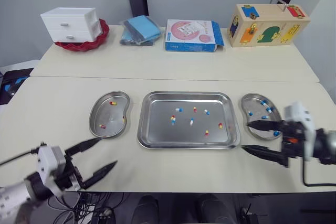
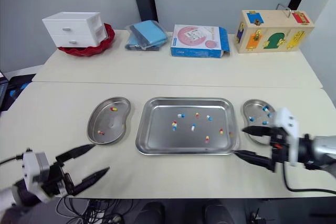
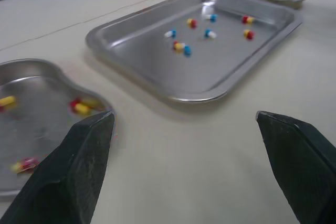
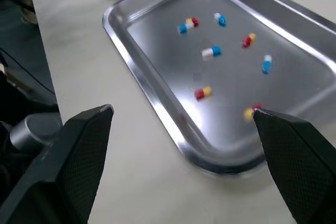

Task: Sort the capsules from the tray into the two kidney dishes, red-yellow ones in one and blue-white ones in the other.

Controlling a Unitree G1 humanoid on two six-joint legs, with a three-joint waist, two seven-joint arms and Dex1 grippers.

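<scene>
In the head views both hands hang spread and empty. The left gripper (image 1: 107, 153) sits just short of the left dish (image 1: 95, 114), which holds red-yellow capsules. The right gripper (image 1: 245, 136) hovers beside the tray (image 1: 186, 94), with the right dish (image 1: 256, 97) and its blue-white ones just beyond it. About eight mixed capsules (image 1: 172, 120) lie in the tray between the hands.

In the left wrist view, the left dish lies off to the left and the tray farther on.

In the right wrist view, the tray's corner lies ahead, with a red-yellow capsule (image 4: 250, 112) by one fingertip.

The sorting looks partway done, with a pick due next. It calls for reaching over the rim and pinching one small capsule off slick metal.
</scene>
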